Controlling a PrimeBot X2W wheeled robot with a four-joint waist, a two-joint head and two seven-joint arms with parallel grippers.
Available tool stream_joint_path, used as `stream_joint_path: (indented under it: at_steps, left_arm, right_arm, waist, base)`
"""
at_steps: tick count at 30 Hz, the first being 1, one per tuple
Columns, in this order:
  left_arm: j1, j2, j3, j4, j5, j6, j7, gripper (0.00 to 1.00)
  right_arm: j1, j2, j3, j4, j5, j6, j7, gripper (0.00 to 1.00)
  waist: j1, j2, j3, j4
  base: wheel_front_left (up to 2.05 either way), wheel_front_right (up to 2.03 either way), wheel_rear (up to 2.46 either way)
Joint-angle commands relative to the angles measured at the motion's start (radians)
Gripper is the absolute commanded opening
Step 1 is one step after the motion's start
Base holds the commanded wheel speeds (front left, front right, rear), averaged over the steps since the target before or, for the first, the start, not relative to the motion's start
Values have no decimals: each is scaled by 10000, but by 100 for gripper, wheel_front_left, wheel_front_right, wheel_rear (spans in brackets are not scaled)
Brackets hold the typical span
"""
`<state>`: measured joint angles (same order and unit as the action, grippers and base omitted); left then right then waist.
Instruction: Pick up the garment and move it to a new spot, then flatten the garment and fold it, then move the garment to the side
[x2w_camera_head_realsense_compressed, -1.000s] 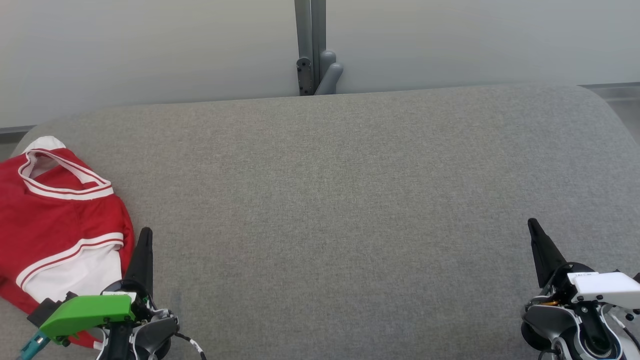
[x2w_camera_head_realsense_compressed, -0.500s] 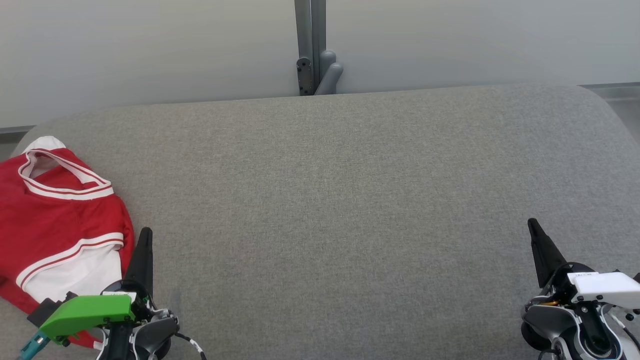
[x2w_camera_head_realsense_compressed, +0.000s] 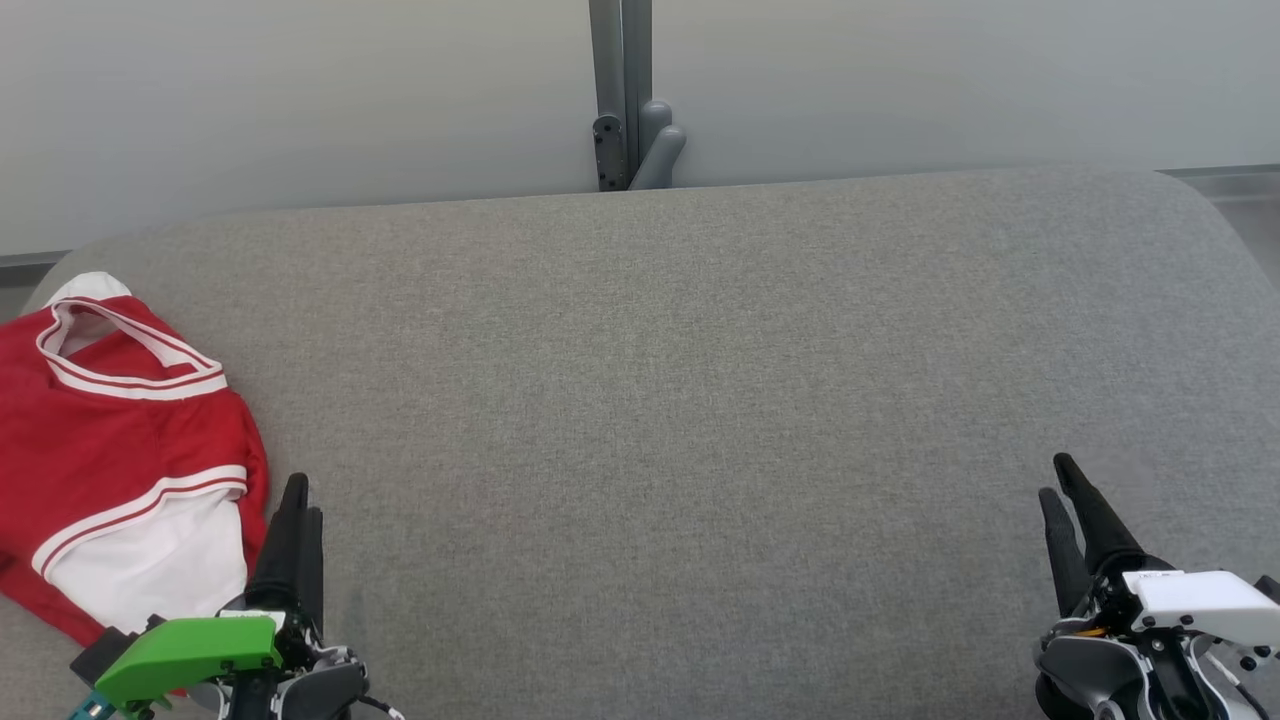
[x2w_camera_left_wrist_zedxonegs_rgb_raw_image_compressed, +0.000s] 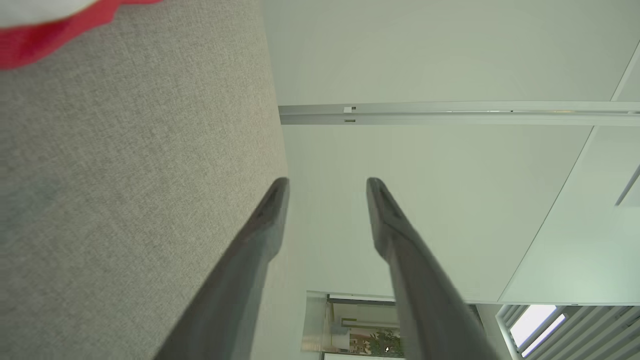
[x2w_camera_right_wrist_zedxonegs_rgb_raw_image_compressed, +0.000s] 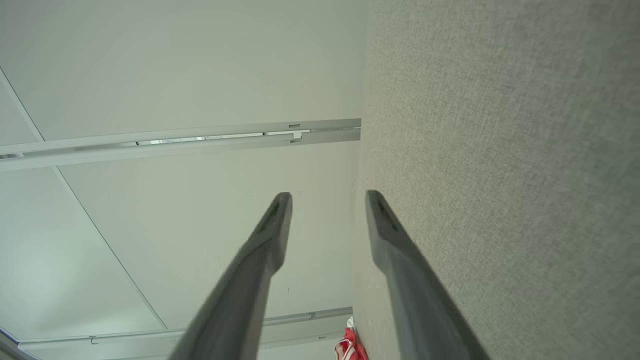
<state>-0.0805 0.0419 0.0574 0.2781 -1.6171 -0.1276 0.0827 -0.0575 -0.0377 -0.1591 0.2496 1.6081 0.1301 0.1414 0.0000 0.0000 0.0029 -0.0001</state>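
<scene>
Your head view's left edge cuts off the red garment (x2w_camera_head_realsense_compressed: 110, 440); the left gripper (x2w_camera_head_realsense_compressed: 303, 497) hides its lower corner.

Grey fabric-covered surface (x2w_camera_head_realsense_compressed: 700, 400), pale wall panels (x2w_camera_head_realsense_compressed: 300, 100) behind, grey metal post (x2w_camera_head_realsense_compressed: 620, 60) between them

A red jersey (x2w_camera_head_realsense_compressed: 120, 440) with white trim lies folded against the left edge of the grey fabric cushion (x2w_camera_head_realsense_compressed: 650, 400), its neck opening toward the far left corner. The left gripper (x2w_camera_head_realsense_compressed: 303, 497) hovers near the front edge just beside the jersey, fingers well parted. The right gripper (x2w_camera_head_realsense_compressed: 1053, 478) hangs by the front right corner, well parted and holding nothing. A grey post (x2w_camera_head_realsense_compressed: 620, 90) stands behind the far edge.
</scene>
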Motion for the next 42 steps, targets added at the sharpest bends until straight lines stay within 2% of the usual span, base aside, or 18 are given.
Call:
stream_joint_path:
  at_steps: [1,6,16,24,30,42]
  left_arm:
    - [-146,29,-98,-214,-13,-11,-127,100]
    - [-86,35,-294,-314,69,-13,-369,100]
    - [-62,120,-471,-250,1272,-16,-766,100]
    - [-80,70,-392,-293,3251,-17,-1078,100]
    - [-126,57,-434,-337,4917,149,-1299,100]
    - [-42,95,-732,-64,7599,366,-1693,100]
  right_arm:
    - [-118,-55,85,-199,-48,2,-160,100]
    - [-59,-105,280,-301,-377,3,-455,100]
    - [-41,-181,443,-645,-2330,3,-912,100]
    - [-12,-379,674,-1002,-4783,4,-1278,100]
    - [29,-445,813,-1193,-6549,4,-1532,100]
    - [-17,-563,1045,-1011,-9022,4,-2000,100]
  waist:
    - [0,0,1,1]
    - [0,0,7,2]
    - [0,0,11,9]
    - [0,0,-13,25]
    - [0,0,-24,64]
    - [0,0,-24,13]
  base:
    - [0,0,0]
    - [0,0,0]
    - [0,0,0]
    - [0,0,0]
    - [0,0,0]
    - [0,0,0]
